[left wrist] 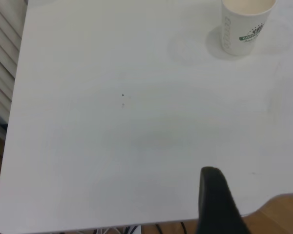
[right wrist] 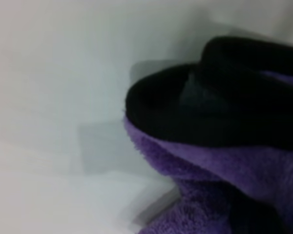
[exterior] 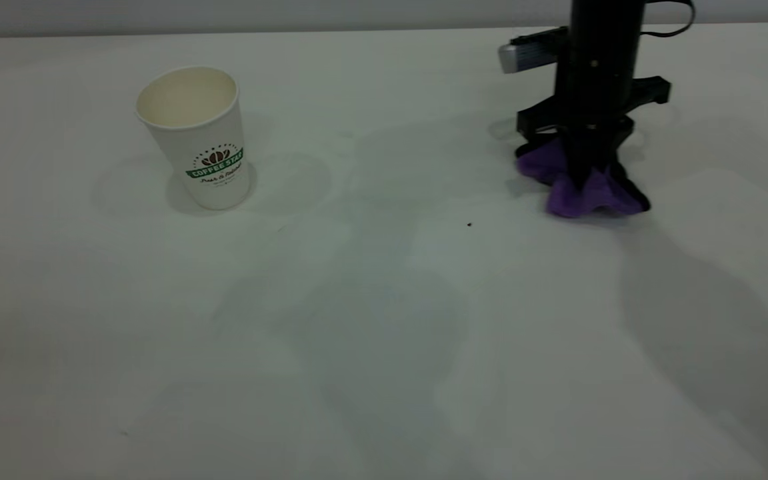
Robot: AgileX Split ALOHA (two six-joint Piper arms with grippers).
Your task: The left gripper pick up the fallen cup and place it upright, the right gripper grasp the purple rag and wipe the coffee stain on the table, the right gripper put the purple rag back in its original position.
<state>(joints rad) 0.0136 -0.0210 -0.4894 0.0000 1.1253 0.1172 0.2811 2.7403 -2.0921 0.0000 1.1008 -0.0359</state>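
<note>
Purple rag (exterior: 581, 187), fluffy, bunched in right gripper (exterior: 581, 170), paper cup (exterior: 196, 135) upright

A pale white-grey worktop (exterior: 371, 347) fills nearly the whole exterior view, matte, crossed by soft overlapping shadows and faint ring marks. A grey wall band (exterior: 224, 15) is seen beyond the far edge. From the left wrist view, the worktop's rounded corner is shown, with wooden flooring (left wrist: 283, 217) below it and at the other side. White horizontal slats (left wrist: 2, 63) are seen past one edge. Light is diffuse and even.
</note>
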